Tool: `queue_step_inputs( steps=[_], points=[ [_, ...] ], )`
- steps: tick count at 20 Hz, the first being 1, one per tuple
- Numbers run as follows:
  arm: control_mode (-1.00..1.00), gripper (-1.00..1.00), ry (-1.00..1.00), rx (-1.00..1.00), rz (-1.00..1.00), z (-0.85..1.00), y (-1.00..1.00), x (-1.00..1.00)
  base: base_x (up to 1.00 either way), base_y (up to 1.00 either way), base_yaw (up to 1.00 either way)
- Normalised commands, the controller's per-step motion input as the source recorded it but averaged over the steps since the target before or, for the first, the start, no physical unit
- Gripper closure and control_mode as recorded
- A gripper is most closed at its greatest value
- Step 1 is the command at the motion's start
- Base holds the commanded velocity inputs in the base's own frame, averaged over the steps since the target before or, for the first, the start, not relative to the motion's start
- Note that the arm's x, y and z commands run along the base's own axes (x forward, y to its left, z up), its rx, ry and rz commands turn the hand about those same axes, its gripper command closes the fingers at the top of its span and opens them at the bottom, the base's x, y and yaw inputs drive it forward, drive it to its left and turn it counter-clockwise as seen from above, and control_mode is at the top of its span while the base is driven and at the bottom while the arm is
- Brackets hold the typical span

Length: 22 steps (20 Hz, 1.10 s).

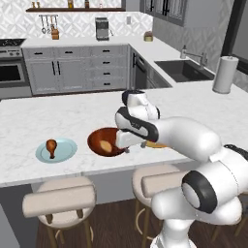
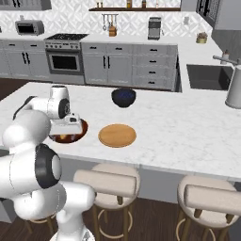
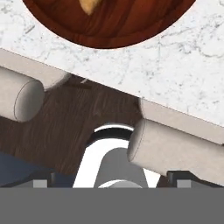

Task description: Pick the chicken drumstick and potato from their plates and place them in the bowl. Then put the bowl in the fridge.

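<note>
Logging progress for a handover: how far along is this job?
Done: the potato lies in the bowl, and the tan plate is bare. In hand: nothing; the tool hangs over the bowl. Left: the chicken drumstick is on the blue-green plate, and the bowl, now on the counter, must go into the fridge.

even bright rendered light — soft faint shadows, no glare, slightly low-res
</note>
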Motion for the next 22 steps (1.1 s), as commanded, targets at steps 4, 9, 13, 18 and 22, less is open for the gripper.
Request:
queue_step_inputs(
  steps=[4, 9, 13, 18, 22],
  points=[
    [1.00, -1.00, 0.00, 0.00, 0.00, 0.00, 0.00, 0.00, -0.56, 0.48, 0.00],
    [1.00, -1.00, 0.00, 0.00, 0.00, 0.00, 0.00, 0.00, 0.02, 1.00, -0.01],
    [1.00, -1.00, 0.00, 0.00, 0.00, 0.00, 0.00, 0.00, 0.37, 1.00, -0.05],
    [1.00, -1.00, 0.00, 0.00, 0.00, 0.00, 0.00, 0.00, 0.98, 0.31, 0.00],
    [1.00, -1.00, 0.00, 0.00, 0.00, 0.00, 0.00, 0.00, 1.00, -0.03, 0.00]
  ],
)
